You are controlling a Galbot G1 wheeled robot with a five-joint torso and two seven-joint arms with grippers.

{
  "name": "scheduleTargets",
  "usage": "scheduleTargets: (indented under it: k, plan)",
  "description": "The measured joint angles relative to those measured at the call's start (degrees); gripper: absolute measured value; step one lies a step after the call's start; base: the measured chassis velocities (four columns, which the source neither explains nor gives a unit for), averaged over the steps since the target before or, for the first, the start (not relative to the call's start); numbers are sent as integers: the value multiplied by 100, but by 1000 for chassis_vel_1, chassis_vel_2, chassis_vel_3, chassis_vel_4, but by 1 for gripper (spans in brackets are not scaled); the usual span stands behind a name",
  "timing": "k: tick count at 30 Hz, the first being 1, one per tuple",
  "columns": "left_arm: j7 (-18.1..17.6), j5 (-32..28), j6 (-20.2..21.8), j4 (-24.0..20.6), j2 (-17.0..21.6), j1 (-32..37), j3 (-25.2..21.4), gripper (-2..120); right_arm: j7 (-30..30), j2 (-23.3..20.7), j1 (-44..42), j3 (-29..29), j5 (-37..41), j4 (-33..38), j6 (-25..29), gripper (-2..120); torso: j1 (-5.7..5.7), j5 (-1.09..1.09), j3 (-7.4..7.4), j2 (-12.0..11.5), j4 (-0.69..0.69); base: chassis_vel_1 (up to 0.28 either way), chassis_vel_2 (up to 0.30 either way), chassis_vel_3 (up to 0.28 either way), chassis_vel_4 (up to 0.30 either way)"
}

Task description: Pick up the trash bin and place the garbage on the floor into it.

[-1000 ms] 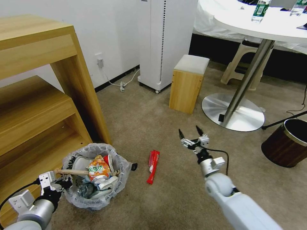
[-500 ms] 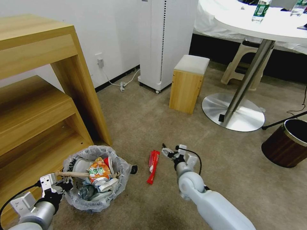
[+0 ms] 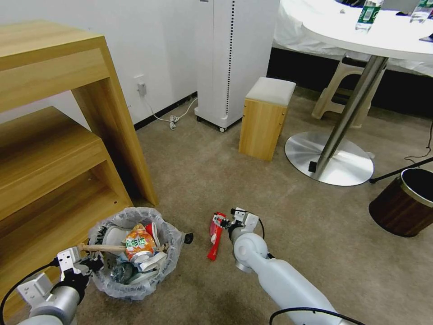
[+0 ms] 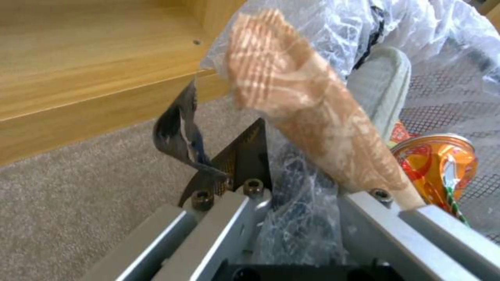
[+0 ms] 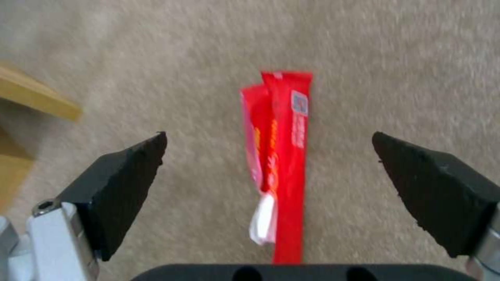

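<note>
While the left gripper [image 3: 88, 262] clamps the bagged rim of the bin [image 3: 135, 250] at the shelf's [image 3: 54, 149] foot, the right gripper [image 5: 268, 156] hangs wide open over a red wrapper [image 3: 216, 234] — flat on the carpet [image 3: 203, 167] just beside the bin, untouched.

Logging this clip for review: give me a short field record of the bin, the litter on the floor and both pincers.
bin: bin on carpet beside wooden shelf, full of litter
floor litter: red wrapper, flat on carpet
left pincer: left pincer clamped on bin rim and bag
right pincer: right pincer open, above wrapper, fingers either side
other bin: brown bin, far right
</note>
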Motion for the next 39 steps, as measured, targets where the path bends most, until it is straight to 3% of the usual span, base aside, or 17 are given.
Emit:
scheduleTargets:
  k: [24,39]
  plan:
    - [-5,43,13,-223,-143,107,-3,1,-437,580,586,-342,-452,-1912,-155,100,0,0,0,0,0,0,0,0,0]
    - [-10,-45,14,-335,-105,120,-12,1,-606,1047,825,-556,-676,-2603,-55,99,0,1,0,0,0,0,0,0,0]
